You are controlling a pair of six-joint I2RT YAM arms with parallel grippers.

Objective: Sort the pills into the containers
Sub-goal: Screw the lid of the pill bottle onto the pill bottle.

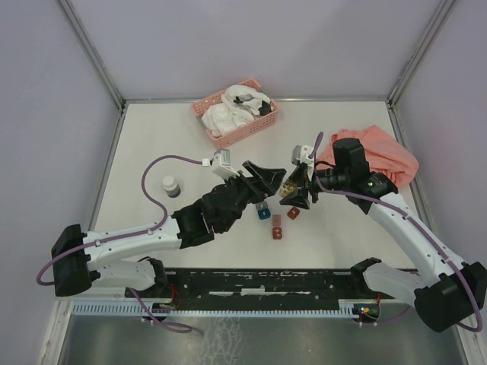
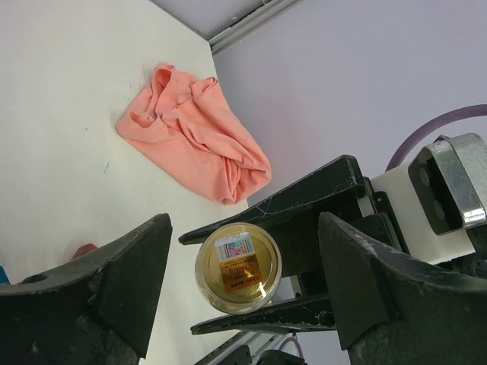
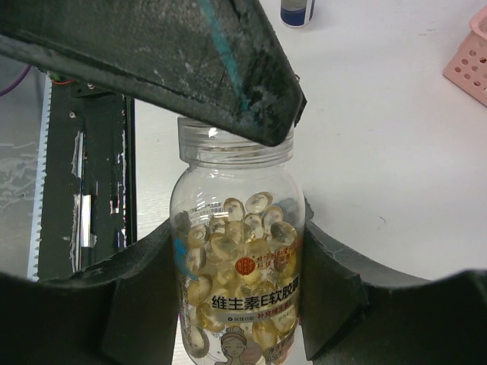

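Pills fill a clear jar as a golden mass up to its shoulder. This jar sits in the right gripper, which clamps the body with one finger on each side. It is held over the middle of the table. Facing the jar end-on, the left gripper stands with jaws wide apart, gripping nothing. One of its fingers lies across the jar mouth above the threaded neck; contact cannot be confirmed. The containers, small cubes in teal, grey and dark red, rest on the table just beside both grippers, apart from the jar. A salmon cloth lies at the right, a pink basket at the far side, and a small white-capped bottle at the left
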